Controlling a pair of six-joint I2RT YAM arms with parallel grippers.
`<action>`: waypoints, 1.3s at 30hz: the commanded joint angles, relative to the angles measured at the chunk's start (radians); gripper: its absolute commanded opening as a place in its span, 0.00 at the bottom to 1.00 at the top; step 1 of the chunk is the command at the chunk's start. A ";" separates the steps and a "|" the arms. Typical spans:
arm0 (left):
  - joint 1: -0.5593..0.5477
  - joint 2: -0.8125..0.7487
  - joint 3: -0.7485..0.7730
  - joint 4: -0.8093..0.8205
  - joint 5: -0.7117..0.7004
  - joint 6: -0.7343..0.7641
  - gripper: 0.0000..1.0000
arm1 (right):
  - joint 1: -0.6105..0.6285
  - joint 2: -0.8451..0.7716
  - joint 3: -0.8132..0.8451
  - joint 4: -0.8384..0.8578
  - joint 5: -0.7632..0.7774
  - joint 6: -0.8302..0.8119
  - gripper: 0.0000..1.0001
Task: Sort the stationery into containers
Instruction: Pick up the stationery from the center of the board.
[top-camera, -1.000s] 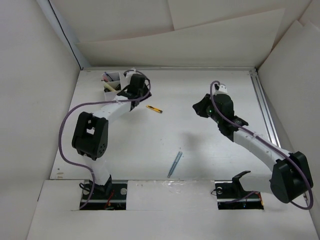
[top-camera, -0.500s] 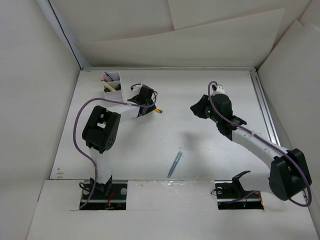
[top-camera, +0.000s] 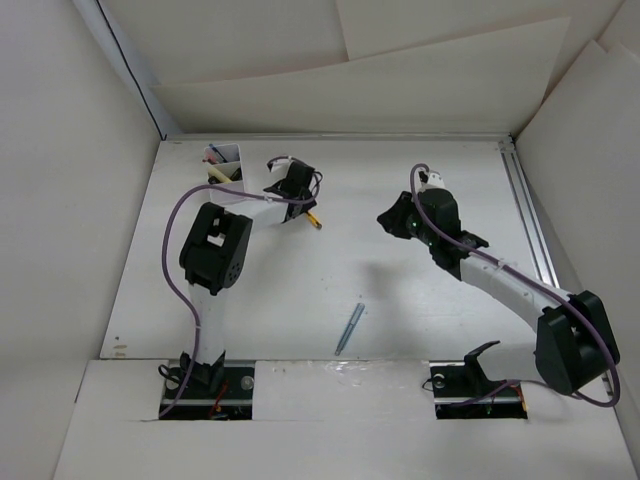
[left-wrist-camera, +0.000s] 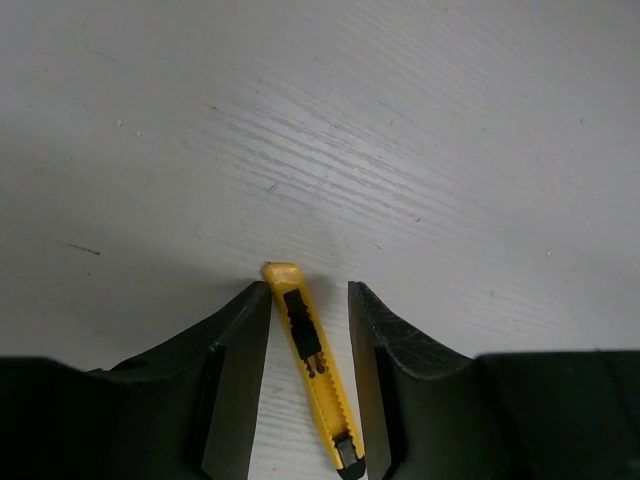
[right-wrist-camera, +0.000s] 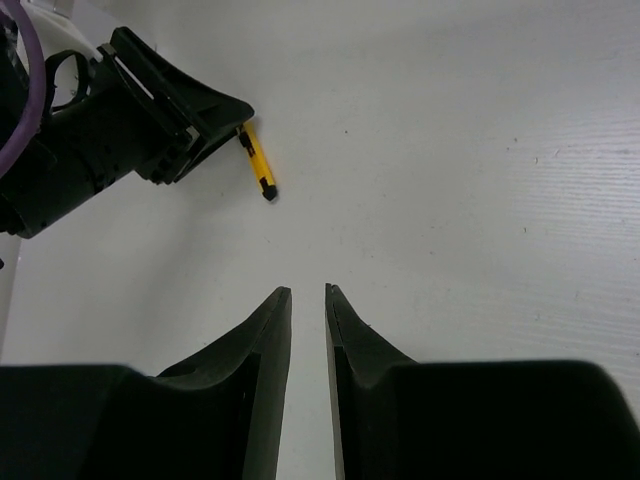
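Now the left gripper sits low over the far-left part of the tabletop, jaws apart on either side of a yellow utility knife that lies flat on the surface. A sliver of bare tabletop shows between the knife and each finger, so nothing is grasped yet. The knife runs at a slight slant between the fingers, its black end almost against one of them.

To the right, well apart, the right gripper hangs empty, its jaws parted only by a narrow slit, pointing toward the knife and the left arm. The container, a small white box with pens already standing in it, is in the far-left corner, near the left gripper. A grey pen lies alone near the front edge, between the two arm bases.

The pick-up looks to be the step in hand, and the slant is the likely trouble. If the jaws close as they stand, one finger would probably meet the black end first and swing the knife round or push it out. The body is thin and flush with the tabletop, so fingertips set too high could pinch above it and come away empty. A grip near one end could leave it drooping and catch the container's rim.
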 joint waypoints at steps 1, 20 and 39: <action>0.002 0.041 0.060 -0.058 -0.015 0.044 0.33 | 0.010 -0.003 0.040 0.032 -0.008 -0.015 0.26; -0.058 0.121 0.188 -0.193 -0.121 0.256 0.40 | 0.010 -0.003 0.040 0.032 -0.008 -0.015 0.26; -0.058 -0.044 0.078 -0.072 0.017 0.268 0.42 | 0.028 0.006 0.049 0.032 -0.008 -0.025 0.26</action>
